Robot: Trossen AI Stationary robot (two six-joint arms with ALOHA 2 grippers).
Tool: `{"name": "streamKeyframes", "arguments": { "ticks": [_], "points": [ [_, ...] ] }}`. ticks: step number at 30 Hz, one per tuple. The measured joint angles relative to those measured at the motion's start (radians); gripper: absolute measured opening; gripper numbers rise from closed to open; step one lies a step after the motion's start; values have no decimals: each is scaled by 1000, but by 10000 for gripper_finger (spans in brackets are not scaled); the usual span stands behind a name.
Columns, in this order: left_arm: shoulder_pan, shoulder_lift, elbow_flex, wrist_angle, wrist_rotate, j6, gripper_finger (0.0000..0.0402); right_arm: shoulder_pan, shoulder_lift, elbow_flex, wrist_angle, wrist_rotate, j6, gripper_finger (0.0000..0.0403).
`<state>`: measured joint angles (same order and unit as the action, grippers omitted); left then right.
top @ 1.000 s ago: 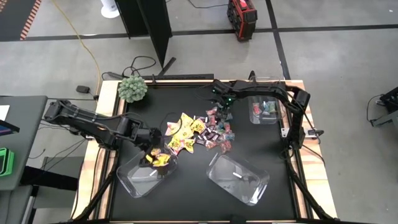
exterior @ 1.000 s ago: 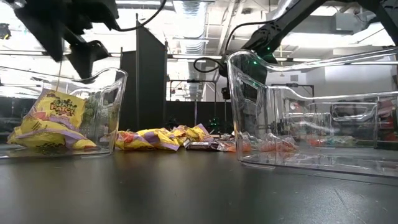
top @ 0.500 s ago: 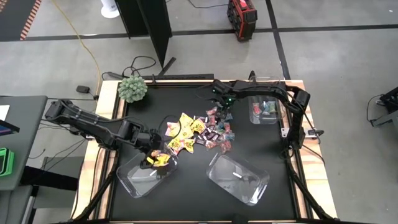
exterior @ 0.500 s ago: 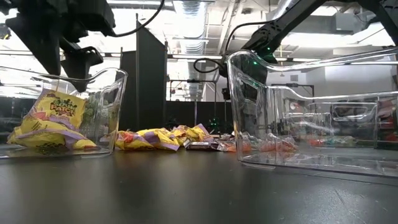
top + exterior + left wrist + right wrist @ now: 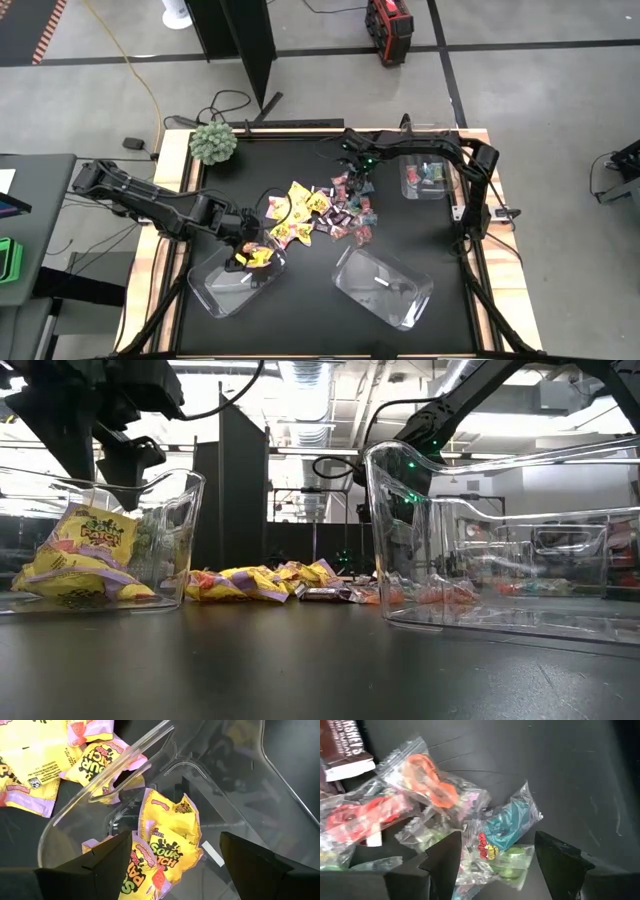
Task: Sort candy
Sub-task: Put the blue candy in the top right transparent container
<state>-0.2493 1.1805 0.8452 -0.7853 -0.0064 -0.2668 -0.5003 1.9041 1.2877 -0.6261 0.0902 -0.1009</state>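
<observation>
The candy lies in a loose pile [image 5: 322,212] at mid-table: yellow packets [image 5: 297,213], dark mini bars [image 5: 342,747] and clear wrappers with coloured rings [image 5: 417,772]. My left gripper [image 5: 175,862] hangs open over the near-left clear bin [image 5: 222,290]. Yellow packets [image 5: 170,845] rest on that bin's floor, below and between its fingers. My right gripper [image 5: 495,865] points down, open, at the pile's far end [image 5: 357,185]. Its fingers stand on either side of a clear packet of teal and green rings [image 5: 502,840] that lies on the table.
A second clear bin [image 5: 383,285] stands near right, tall in the low view [image 5: 480,540]. A third bin [image 5: 425,178] at the far right holds a few teal sweets. A fuzzy green ball plant [image 5: 213,142] sits at the far left corner. Black table shows between the bins.
My left gripper has sunk a little over the near-left bin and stays open. The yellow packets in the bin lie as before.
</observation>
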Motion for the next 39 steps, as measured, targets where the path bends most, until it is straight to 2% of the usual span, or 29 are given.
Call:
{"name": "streamKeyframes", "arguments": {
  "ticks": [5, 9, 20, 30, 39],
  "points": [
    [0, 0, 0, 0, -3, 0, 297, -7, 0, 0, 3, 0, 0, 259],
    [0, 0, 0, 0, -7, 1, 297, -7, 0, 0, 3, 0, -1, 237],
    [0, 0, 0, 0, -38, 1, 297, -7, 0, 0, 4, 0, -4, 110],
    [0, 0, 0, 0, -38, 1, 297, -2, 0, 0, 6, 0, -5, 14],
    [0, 0, 0, 28, -43, 12, 297, 52, -6, 52, -27, 5, -30, 2]
  ]
}}
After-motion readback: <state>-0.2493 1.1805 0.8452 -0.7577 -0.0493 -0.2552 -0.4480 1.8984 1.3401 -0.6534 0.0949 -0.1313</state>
